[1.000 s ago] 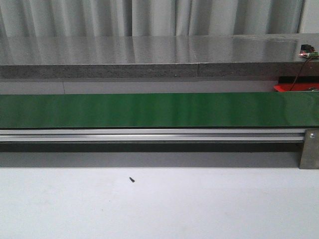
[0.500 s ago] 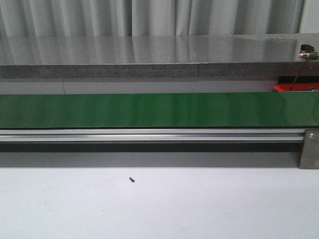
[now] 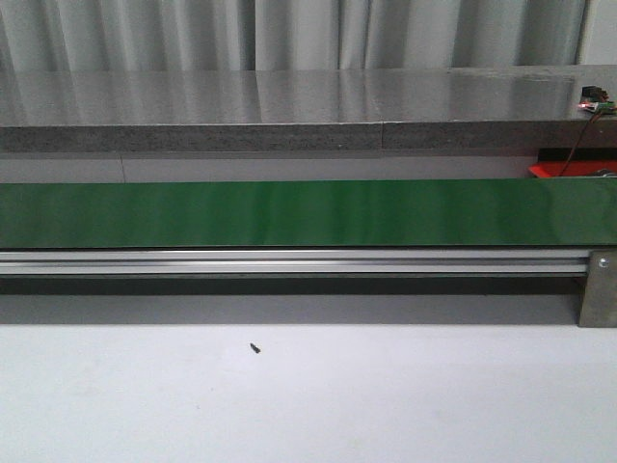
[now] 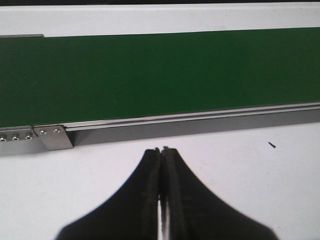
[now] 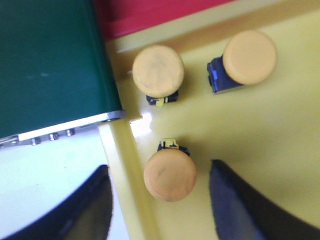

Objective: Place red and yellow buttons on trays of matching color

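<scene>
In the right wrist view, three yellow buttons lie on the yellow tray: one between my fingers, one near the tray's corner, one farther along. My right gripper is open and hangs over the tray's rim, with one finger outside the rim and one inside, touching nothing. A corner of the red tray shows past the yellow one. No red button is in view. My left gripper is shut and empty above the white table, just short of the conveyor.
The green conveyor belt with its aluminium rail runs across the table; its end sits beside the yellow tray. A grey shelf stands behind. A red edge shows at the far right. A small dark speck lies on the table.
</scene>
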You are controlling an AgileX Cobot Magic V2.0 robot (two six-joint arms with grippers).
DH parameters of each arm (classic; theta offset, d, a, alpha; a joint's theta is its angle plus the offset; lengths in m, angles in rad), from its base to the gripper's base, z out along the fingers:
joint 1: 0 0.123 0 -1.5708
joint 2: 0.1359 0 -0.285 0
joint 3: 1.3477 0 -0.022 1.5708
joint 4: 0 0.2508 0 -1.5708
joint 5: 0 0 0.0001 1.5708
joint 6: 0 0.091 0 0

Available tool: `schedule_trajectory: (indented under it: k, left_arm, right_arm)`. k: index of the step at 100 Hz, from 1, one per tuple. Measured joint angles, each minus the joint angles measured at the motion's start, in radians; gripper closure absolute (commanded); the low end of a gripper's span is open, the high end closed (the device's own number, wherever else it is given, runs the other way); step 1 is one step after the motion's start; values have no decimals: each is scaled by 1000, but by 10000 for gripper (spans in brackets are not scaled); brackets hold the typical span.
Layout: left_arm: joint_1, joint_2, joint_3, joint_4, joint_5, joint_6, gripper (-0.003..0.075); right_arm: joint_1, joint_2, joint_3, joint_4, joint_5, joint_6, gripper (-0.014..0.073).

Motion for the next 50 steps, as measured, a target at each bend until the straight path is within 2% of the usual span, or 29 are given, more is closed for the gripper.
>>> schedule_trajectory:
  k: [5,12,50]
  left_arm:
    - [0,0,0,0,0,0,740]
    - [0,0,0,0,0,0,740]
    - [0,0,0,0,0,0,740]
  right_arm:
    - [4,-40,0,0,4,-2,522]
    - [18,-80,0,-2,11,-4,668]
    - [183,-241,2,-2,20,-5,662]
